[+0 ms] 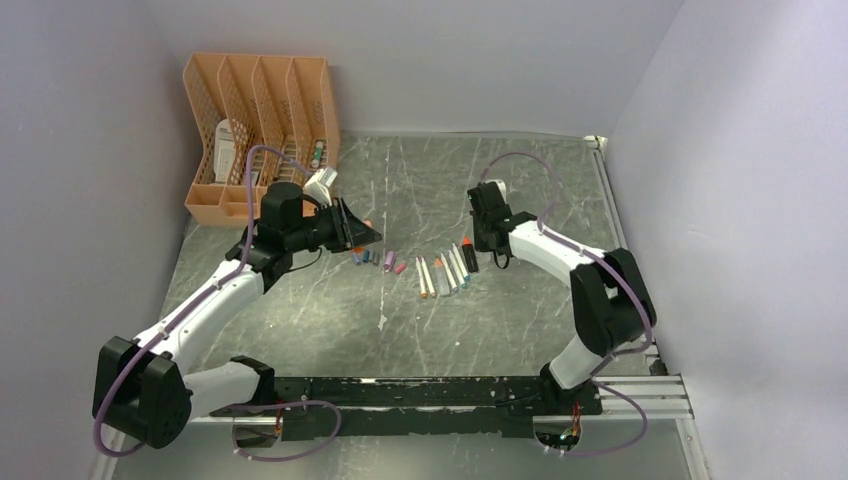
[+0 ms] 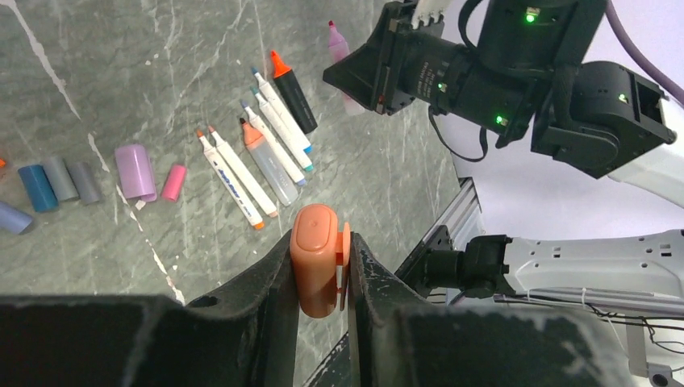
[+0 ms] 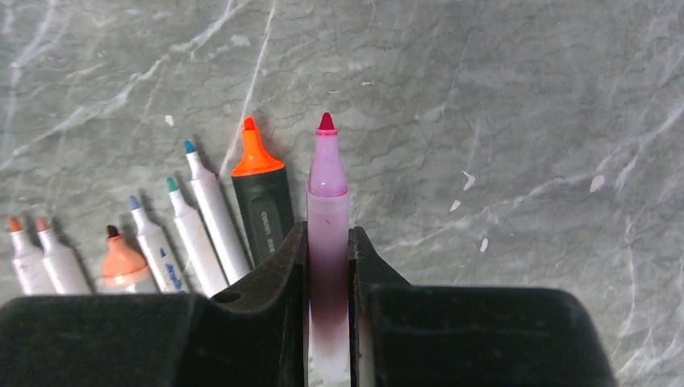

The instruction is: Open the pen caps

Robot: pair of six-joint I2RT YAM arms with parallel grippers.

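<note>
While the left gripper (image 2: 321, 274) clamps a stubby orange plastic cap (image 2: 314, 246), the right gripper (image 3: 328, 258) grips an uncapped pink plastic pen (image 3: 327, 181).

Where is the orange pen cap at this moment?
The orange cap is pinched in the left gripper, per the left wrist view; from the top, that is left of centre, just beyond the loose caps.

The left arm (image 1: 205, 305) and right arm (image 1: 545, 245) have white links, black joints, purple cables (image 1: 265, 149).
</note>
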